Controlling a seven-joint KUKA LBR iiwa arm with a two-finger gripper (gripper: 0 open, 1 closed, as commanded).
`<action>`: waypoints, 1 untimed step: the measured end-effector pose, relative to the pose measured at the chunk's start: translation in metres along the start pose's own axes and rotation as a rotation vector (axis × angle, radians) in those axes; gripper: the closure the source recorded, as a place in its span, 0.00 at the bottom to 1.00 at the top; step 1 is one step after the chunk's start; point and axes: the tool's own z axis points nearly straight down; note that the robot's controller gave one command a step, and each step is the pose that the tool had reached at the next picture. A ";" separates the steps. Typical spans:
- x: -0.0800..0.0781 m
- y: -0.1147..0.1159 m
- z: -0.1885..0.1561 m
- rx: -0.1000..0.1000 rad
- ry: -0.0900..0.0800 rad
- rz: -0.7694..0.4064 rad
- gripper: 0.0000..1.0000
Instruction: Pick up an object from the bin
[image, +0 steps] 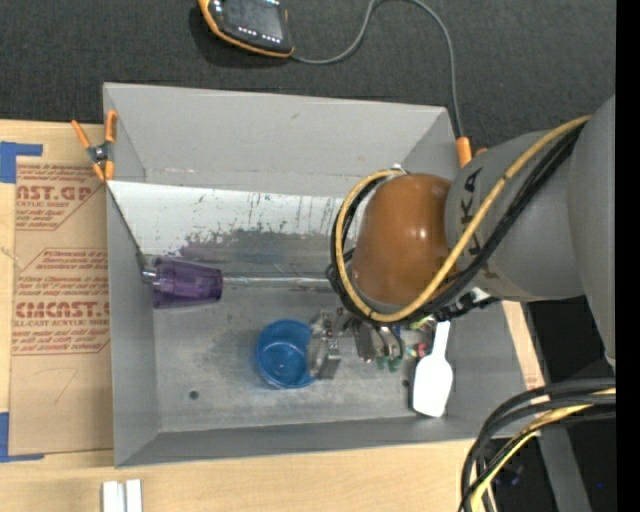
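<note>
Camera view: a grey metal bin was seen from above, set on a pale wooden surface of which a strip was visible along the near edge. Beyond the bin's far side a dark, carpet-like floor was shown, and on it a black and orange device was laid, with a thin dark cord led off to the right. The bin's sloped far wall was marked with dark speckles and scratches, and its flat bottom was scuffed and dulled. The grey arm was brought in from the right, its wrist capped by a rounded orange cover and ringed by yellow and black cables. Below that cover the gripper was held low over the bin's bottom, just beside the right rim of a round blue cup, which was placed near the middle of the near side with its opening turned up. Whether the gripper touched the cup, and whether it was spread or closed, could not be told. A translucent purple cup was laid on its side by the left wall, well apart from the blue one. A white plastic piece was lodged in the near right corner.
</note>
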 end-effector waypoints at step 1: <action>0.000 0.000 0.000 0.000 0.000 0.000 0.00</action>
